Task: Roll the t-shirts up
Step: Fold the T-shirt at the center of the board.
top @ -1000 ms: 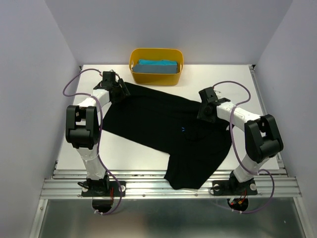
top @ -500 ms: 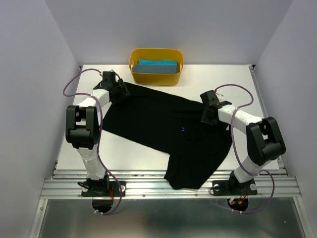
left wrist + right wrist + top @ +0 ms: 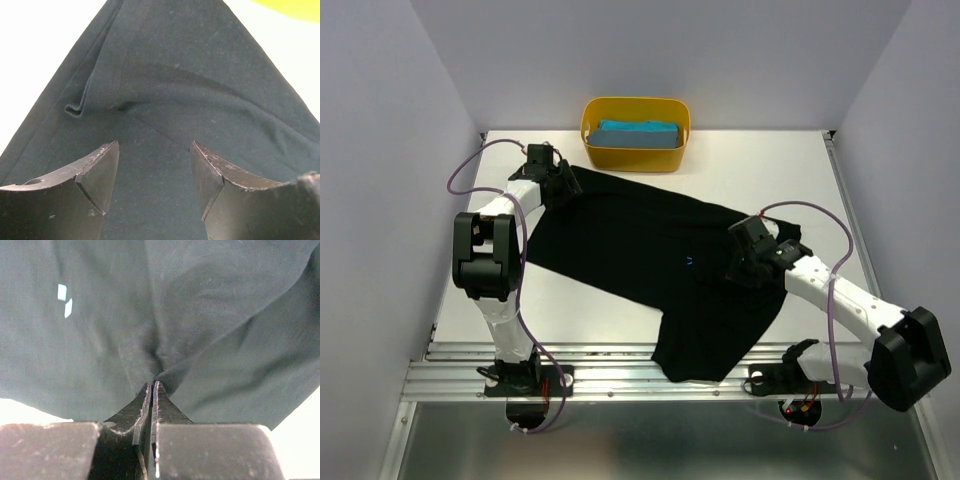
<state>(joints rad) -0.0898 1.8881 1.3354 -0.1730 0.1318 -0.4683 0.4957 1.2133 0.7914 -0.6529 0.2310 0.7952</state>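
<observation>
With the black t-shirt spread across the tabletop, the right gripper pinching its right side and the left gripper gaping above its far corner, pull gently so the cloth flattens without bunching.

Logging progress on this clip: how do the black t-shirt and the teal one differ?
The black t-shirt lies spread on the table; the teal t-shirt sits bundled in the yellow tub. The right gripper pinches the black one; no gripper holds the teal. Both are plain cloth.

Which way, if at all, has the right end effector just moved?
Yes. The right end effector has pulled back, farther from the yellow tub, shut on the black t-shirt.
</observation>
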